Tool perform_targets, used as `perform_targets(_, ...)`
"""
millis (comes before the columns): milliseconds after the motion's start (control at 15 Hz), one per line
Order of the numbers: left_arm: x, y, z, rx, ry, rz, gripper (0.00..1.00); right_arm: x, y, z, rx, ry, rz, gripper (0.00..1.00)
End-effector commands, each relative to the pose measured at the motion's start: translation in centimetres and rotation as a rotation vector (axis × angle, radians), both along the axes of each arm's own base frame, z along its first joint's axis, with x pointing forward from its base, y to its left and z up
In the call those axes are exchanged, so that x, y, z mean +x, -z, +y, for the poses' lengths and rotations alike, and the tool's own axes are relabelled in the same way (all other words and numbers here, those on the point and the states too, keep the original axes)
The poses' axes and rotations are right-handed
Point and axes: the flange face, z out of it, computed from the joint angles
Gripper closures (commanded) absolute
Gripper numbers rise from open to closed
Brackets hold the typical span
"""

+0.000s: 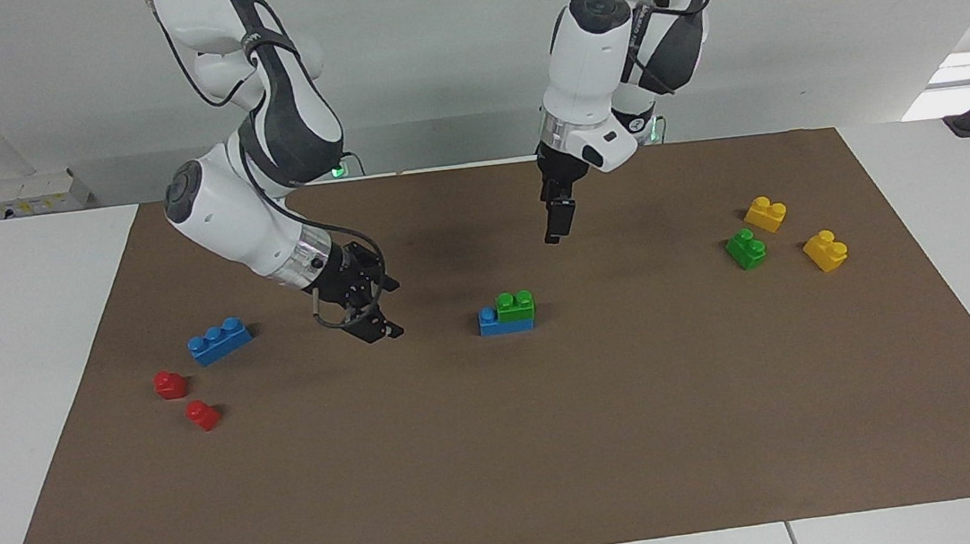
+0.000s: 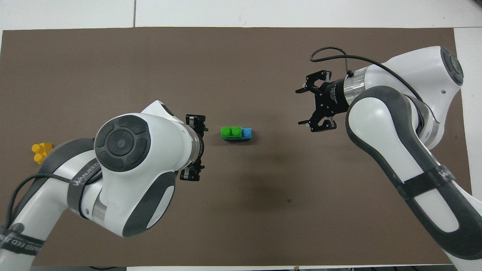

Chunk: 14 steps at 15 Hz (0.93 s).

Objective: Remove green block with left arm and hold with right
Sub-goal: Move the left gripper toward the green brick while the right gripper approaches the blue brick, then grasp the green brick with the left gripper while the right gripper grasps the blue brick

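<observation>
In the middle of the brown mat (image 1: 504,450) the green block (image 1: 515,305) sits on top of a blue brick (image 1: 504,322), covering two of its studs; the third stud, toward the right arm's end, is bare. Bare mat surrounds this pair on every side.

The left gripper (image 1: 555,233) hangs in the air over the mat, a little toward the left arm's end from the pair and not touching it; its fingers are spread apart. The right gripper (image 1: 380,305) is high over the mat toward the right arm's end, its fingers spread apart and holding nothing.

Toward the right arm's end lie a second blue brick (image 1: 220,340) and two red pieces (image 1: 170,384). Toward the left arm's end lie a darker green brick (image 1: 746,249) and two yellow bricks (image 1: 766,214).

The mat lies on a white table (image 1: 16,357). A pale wall (image 1: 444,51) stands at the robots' end. The part of the mat farthest from the robots is bare to its edge.
</observation>
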Motion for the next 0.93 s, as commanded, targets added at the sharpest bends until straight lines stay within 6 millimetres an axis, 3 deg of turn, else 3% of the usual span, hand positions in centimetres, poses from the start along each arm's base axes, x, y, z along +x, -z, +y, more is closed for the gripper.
perform_targets(0,1.0,1.7,-1.6,-0.024,-0.051,0.013,0.00,0.0,0.3,3.8,-0.010,-0.039,-0.040,0.02)
perform_targets(200,1.3,2.8,-1.9,-0.023,-0.073,0.020,0.00,0.2,2.1,5.0,-0.004,0.008,-0.021,0.01)
perform_targets(333,1.8,4.4,-2.4,-0.025,-0.113,0.027,0.00,-0.1,2.9,6.9,-0.004,0.066,0.005,0.01)
perform_targets(733,2.2,6.4,-3.0,-0.028,-0.169,0.027,0.00,-2.3,7.2,14.9,-0.018,0.070,0.008,0.01)
perform_targets(867,1.9,7.3,-3.6,-0.020,-0.169,0.040,0.00,-2.8,7.7,15.2,-0.023,0.056,0.036,0.01)
